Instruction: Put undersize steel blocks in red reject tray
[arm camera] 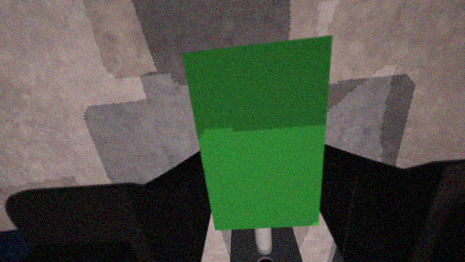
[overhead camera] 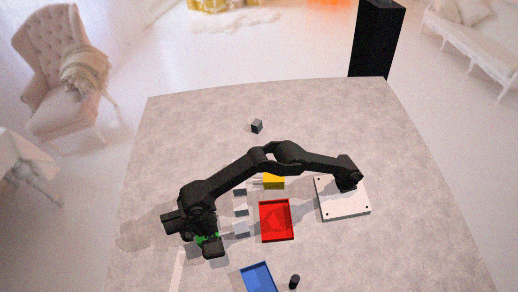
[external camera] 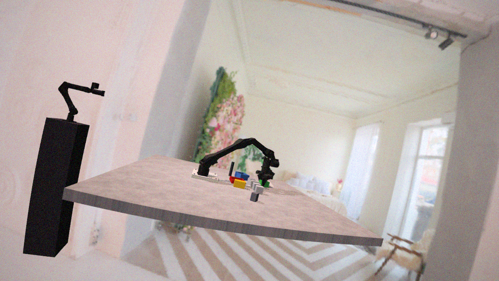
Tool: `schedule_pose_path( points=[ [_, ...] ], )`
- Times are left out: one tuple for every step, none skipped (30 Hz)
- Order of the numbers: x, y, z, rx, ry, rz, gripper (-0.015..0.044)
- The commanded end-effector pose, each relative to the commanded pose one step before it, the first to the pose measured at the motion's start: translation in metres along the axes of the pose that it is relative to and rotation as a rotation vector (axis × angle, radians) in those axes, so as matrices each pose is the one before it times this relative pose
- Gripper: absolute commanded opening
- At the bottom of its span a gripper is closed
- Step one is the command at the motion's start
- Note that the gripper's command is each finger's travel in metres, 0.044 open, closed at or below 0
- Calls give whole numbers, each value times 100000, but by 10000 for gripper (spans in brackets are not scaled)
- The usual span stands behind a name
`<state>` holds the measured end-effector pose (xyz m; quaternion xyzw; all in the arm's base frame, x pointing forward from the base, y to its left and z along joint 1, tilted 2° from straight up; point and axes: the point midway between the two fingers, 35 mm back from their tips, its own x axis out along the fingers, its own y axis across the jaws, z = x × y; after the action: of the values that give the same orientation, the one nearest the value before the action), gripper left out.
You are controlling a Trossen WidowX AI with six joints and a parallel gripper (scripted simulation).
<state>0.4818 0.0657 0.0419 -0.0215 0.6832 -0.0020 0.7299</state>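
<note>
My gripper (overhead camera: 208,237) (arm camera: 255,147) is shut on the green GO gauge (overhead camera: 200,239) (arm camera: 259,169), beside the nearest steel block (overhead camera: 240,228) (arm camera: 243,247) in the top view. The gauge's pale pin (overhead camera: 224,233) (arm camera: 264,240) points at that block. In the wrist view the pin's tip shows just short of the dark hole, apparently outside it. Two more pale blocks, a middle one (overhead camera: 240,207) and a farther one (overhead camera: 239,190), stand in a row with it; the arm hides part of the row's far end. The red reject tray (overhead camera: 278,240) holds no block.
A yellow block with metal pins (overhead camera: 273,181) (external camera: 239,184) lies beyond the red tray. A blue tray (overhead camera: 252,266), a black cylinder (overhead camera: 294,281) (external camera: 231,168) and a pale strip (overhead camera: 176,272) lie on the near side. A dark grey cube (overhead camera: 256,126) (external camera: 254,197) stands at the far side.
</note>
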Motion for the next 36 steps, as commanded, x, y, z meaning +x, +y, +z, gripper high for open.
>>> schedule_pose_path(
  points=[
    [-547,-37,415,-407,-1662,-139,0],
    [-3,0,32,0,-2,0,0],
    [-3,0,37,0,-2,0,0],
    [-3,0,42,0,-3,0,0],
    [-3,0,45,0,-3,0,0],
    [-3,0,46,0,-3,0,0],
    [-3,0,46,0,-3,0,0],
    [-3,0,37,0,-2,0,0],
    [-2,0,22,0,-1,0,0],
    [-1,0,7,0,0,0,0],
    [0,0,0,0,0,0,0],
    [0,0,0,0,0,0,0],
    [0,0,0,0,0,0,0],
    [-2,0,7,0,-1,0,0],
    [-3,0,14,0,-2,0,0],
    [-178,2,-14,23,90,9,0],
    [-534,6,-50,69,272,25,0],
    [-891,8,-108,115,456,40,0],
    [-891,5,-139,115,459,39,0],
    [-534,1,-99,69,277,22,0],
    [-51,-7,-84,-47,795,-86,0],
    [-73,-11,-123,-66,1129,-123,0],
    [-47,-7,-83,-43,733,-80,0],
    [-16,-3,-28,-14,244,-27,0],
    [0,0,0,0,0,0,0],
    [0,0,0,0,0,0,0],
    [94,-1,-4,-26,38,-6,0],
    [15,0,-1,-6,5,-1,0],
    [15,-1,-2,-8,8,-1,0],
    [159,-7,-38,-95,173,-23,0],
    [13,-1,-3,-8,14,-2,0],
    [73,-3,-18,-44,80,-11,0],
    [143,1,-31,-36,335,-41,0],
    [32,1,-5,-6,73,-9,0],
    [27,1,-4,-4,61,-7,0],
    [208,5,-26,-28,457,-55,0]
  ],
)
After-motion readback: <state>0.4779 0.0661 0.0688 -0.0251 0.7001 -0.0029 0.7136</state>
